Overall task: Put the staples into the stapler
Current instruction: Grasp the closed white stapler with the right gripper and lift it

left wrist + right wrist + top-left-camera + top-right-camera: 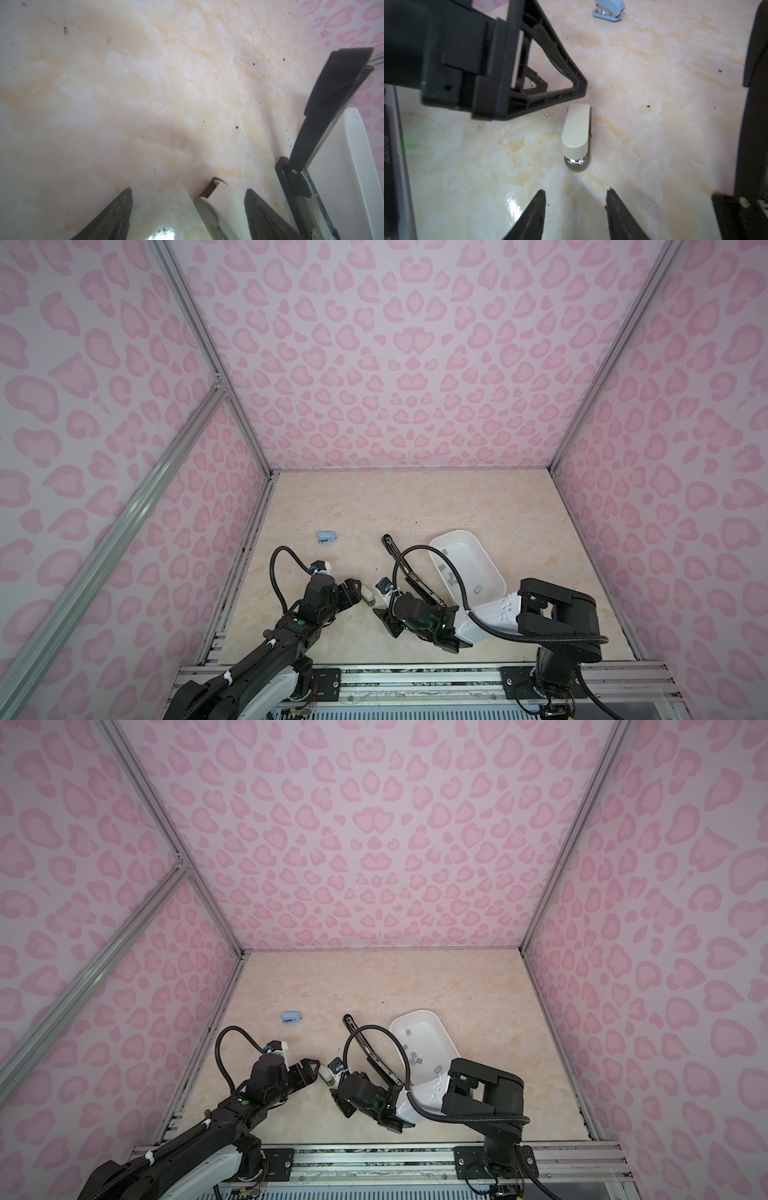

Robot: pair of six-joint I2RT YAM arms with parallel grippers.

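Tabletop point(415, 506) carries 3 staplers.
- Cream stapler point(576, 128): closed, lying flat near the front edge, between the 2 arms.
- Black stapler point(409, 568): swung fully open, lying long beside the white tray point(490, 560).
- Blue stapler point(327, 536): left rear, well apart from the rest.

Staples point(478, 588): loose grey blocks scattered in the tray. None is out of it.

Left gripper point(188, 189): jaws wide apart, set astride one end of the cream stapler. Neither is visibly pressed to it, so nothing is held.

Right gripper point(575, 192): jaws partly apart and empty, with bare tabletop between them.

Key relation, from the right wrist view: the cream stapler lies straight ahead of the right jaws, near but not touching. Its long axis runs along their line of approach, with the shiny metal nose toward them. The left jaws sit at the opposite end, so the 2 grippers face each other along the stapler's length. The left arm is the nearer.

Judgement: the step in hand looks like opening the cream stapler before any staple is fetched. With the axis lined up this way, the right jaws would close across its narrow width. The tray lies on the right arm's side, beyond the black stapler.
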